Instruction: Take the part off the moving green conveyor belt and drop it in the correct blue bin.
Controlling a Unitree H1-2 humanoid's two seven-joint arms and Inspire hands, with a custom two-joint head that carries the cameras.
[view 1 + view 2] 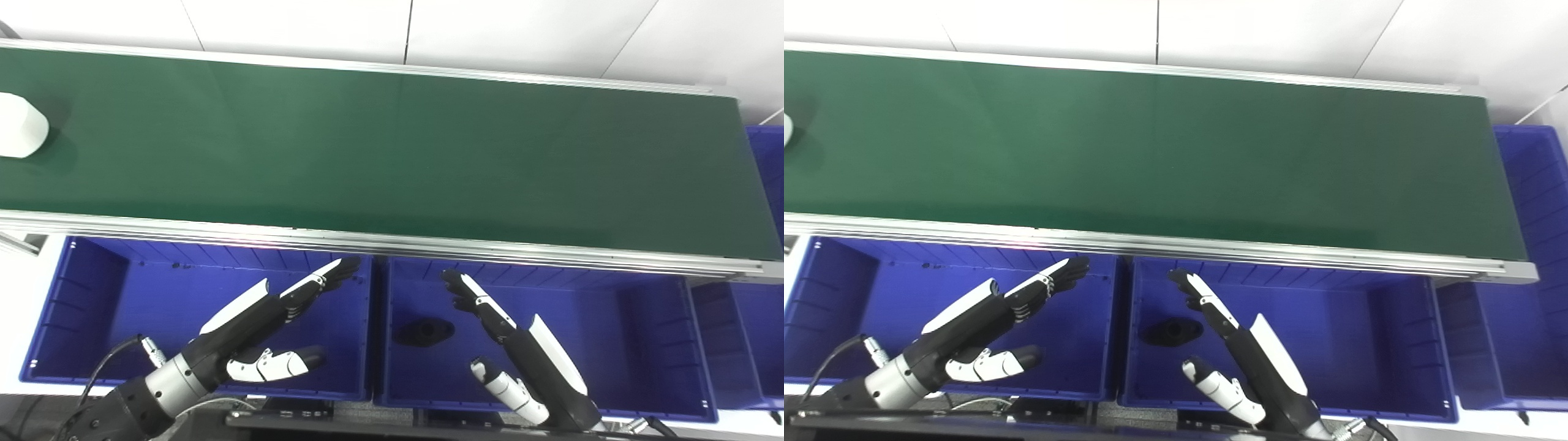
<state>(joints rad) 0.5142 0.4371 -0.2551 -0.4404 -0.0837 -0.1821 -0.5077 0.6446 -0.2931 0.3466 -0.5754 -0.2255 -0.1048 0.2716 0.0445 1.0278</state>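
Observation:
A white part (19, 124) rides at the far left end of the green conveyor belt (380, 153); the right eye view shows only its edge. My left hand (263, 331) hovers open over the left blue bin (92, 306), fingers stretched toward the belt. Over the middle blue bin (612, 331) my right hand (514, 349) is open too, holding nothing. Both hands are well below and to the right of the white part. A black part (425, 331) lies on the middle bin's floor, just left of my right hand.
A third blue bin (735, 343) stands at the right, and it extends past the belt's right end. An aluminium rail (392, 242) runs along the belt's near edge above the bins. White floor tiles lie beyond the belt.

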